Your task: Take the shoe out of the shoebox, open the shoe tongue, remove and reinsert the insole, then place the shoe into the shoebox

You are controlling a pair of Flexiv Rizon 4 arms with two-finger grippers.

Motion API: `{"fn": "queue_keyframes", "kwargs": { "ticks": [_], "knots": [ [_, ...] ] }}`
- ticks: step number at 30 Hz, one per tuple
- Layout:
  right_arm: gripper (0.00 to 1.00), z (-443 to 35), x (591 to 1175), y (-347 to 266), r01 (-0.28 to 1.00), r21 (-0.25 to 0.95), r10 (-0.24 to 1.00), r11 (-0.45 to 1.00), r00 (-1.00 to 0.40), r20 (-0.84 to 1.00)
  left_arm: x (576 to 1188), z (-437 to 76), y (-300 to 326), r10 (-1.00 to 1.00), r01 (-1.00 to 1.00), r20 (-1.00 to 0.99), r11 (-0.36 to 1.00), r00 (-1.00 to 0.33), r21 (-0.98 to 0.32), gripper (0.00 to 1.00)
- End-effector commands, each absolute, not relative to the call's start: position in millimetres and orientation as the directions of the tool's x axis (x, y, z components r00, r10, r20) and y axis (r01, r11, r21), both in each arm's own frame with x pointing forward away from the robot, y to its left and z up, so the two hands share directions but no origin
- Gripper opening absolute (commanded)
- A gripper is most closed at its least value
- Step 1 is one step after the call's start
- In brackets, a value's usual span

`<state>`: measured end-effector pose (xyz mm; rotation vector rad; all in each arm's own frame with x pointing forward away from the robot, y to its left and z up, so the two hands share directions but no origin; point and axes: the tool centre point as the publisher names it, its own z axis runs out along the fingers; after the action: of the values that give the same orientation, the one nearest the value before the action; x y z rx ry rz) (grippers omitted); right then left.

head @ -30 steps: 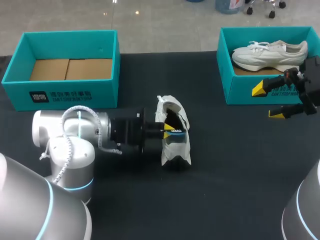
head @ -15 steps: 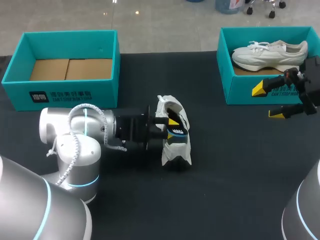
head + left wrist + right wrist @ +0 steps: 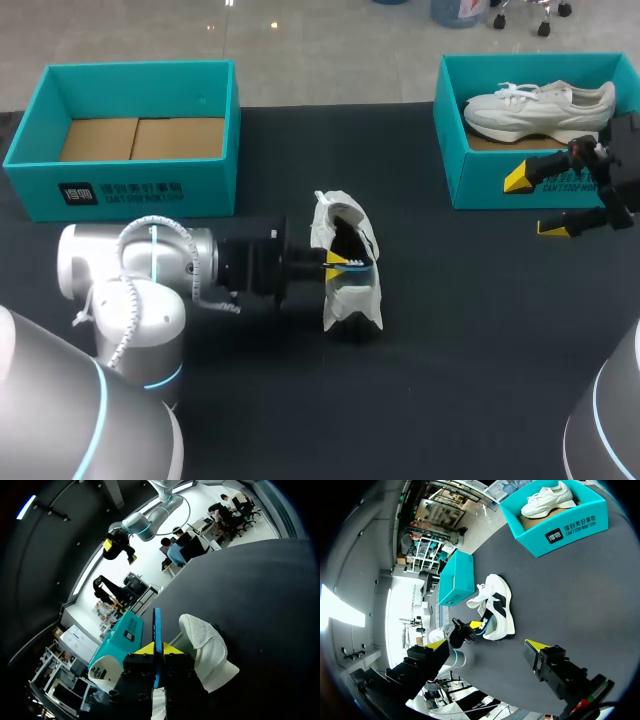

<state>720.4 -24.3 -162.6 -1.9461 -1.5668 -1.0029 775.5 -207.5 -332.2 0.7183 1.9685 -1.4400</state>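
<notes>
A white shoe (image 3: pixel 355 300) with black patches lies mid-table, its mouth facing my left arm. My left gripper (image 3: pixel 338 262) sits at that mouth, shut on a thin blue insole (image 3: pixel 352 263) that pokes into the opening. In the left wrist view the insole (image 3: pixel 157 625) stands edge-on between the yellow tips of the left gripper (image 3: pixel 158 649), and the shoe (image 3: pixel 210 652) lies just beside them. My right gripper (image 3: pixel 537 203) hangs open by the right shoebox (image 3: pixel 475 170), holding nothing. Its view looks across at the shoe (image 3: pixel 499 605) past its spread tips, the right gripper (image 3: pixel 485 647) itself far from it.
A second white shoe (image 3: pixel 540 105) lies in the right teal shoebox. The left teal shoebox (image 3: pixel 130 185) at the back left shows only its cardboard floor. Dark table surface stretches in front of and to the right of the shoe.
Half a second ago my left gripper stood wider at the shoe's mouth with the arm shifted slightly right; it has come back and shut on the insole. The right arm has not moved.
</notes>
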Motion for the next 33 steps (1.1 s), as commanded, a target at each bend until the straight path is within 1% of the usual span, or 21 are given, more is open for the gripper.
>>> {"fn": "queue_keyframes", "kwargs": {
  "ticks": [1, 9, 16, 17, 18, 20, 23, 24, 28, 30, 33],
  "knots": [
    [1.00, -163, 719, -24, 0.961, 0.098, 0.639, -0.259, 0.094, 0.763, 783, -338, -217, 0.091, 0.713, -0.721, 0.275, -0.687, -0.645, 0.00],
    [1.00, -163, 719, -24, 0.961, 0.098, 0.639, -0.259, 0.094, 0.763, 802, -349, -221, 0.104, 0.713, -0.723, 0.307, -0.683, -0.630, 0.00],
    [1.00, -163, 719, -24, 0.961, 0.098, 0.639, -0.259, 0.094, 0.763, 801, -349, -217, 0.101, 0.704, -0.715, 0.314, -0.692, -0.637, 0.00],
    [1.00, -163, 719, -24, 0.961, 0.098, 0.639, -0.259, 0.094, 0.763, 800, -348, -215, 0.101, 0.703, -0.715, 0.315, -0.692, -0.637, 0.14],
    [1.00, -163, 719, -24, 0.961, 0.098, 0.639, -0.259, 0.094, 0.763, 798, -345, -213, 0.096, 0.704, -0.716, 0.314, -0.691, -0.637, 0.31],
    [1.00, -163, 719, -24, 0.961, 0.098, 0.639, -0.259, 0.094, 0.763, 794, -342, -209, 0.094, 0.707, -0.720, 0.315, -0.688, -0.634, 0.35],
    [1.00, -163, 719, -24, 0.961, 0.098, 0.639, -0.259, 0.094, 0.763, 788, -338, -205, 0.096, 0.712, -0.725, 0.313, -0.682, -0.629, 0.31],
    [1.00, -163, 719, -24, 0.961, 0.098, 0.639, -0.259, 0.094, 0.763, 787, -337, -205, 0.096, 0.714, -0.727, 0.312, -0.680, -0.627, 0.27],
    [1.00, -163, 719, -24, 0.961, 0.098, 0.639, -0.259, 0.094, 0.763, 781, -336, -201, 0.094, 0.719, -0.733, 0.313, -0.674, -0.621, 0.16],
    [1.00, -163, 719, -24, 0.961, 0.098, 0.639, -0.259, 0.094, 0.763, 779, -336, -200, 0.090, 0.718, -0.733, 0.313, -0.674, -0.622, 0.00],
    [1.00, -163, 719, -24, 0.961, 0.098, 0.639, -0.259, 0.094, 0.763, 779, -342, -202, 0.091, 0.708, -0.722, 0.313, -0.686, -0.633, 0.00]
  ]
}}
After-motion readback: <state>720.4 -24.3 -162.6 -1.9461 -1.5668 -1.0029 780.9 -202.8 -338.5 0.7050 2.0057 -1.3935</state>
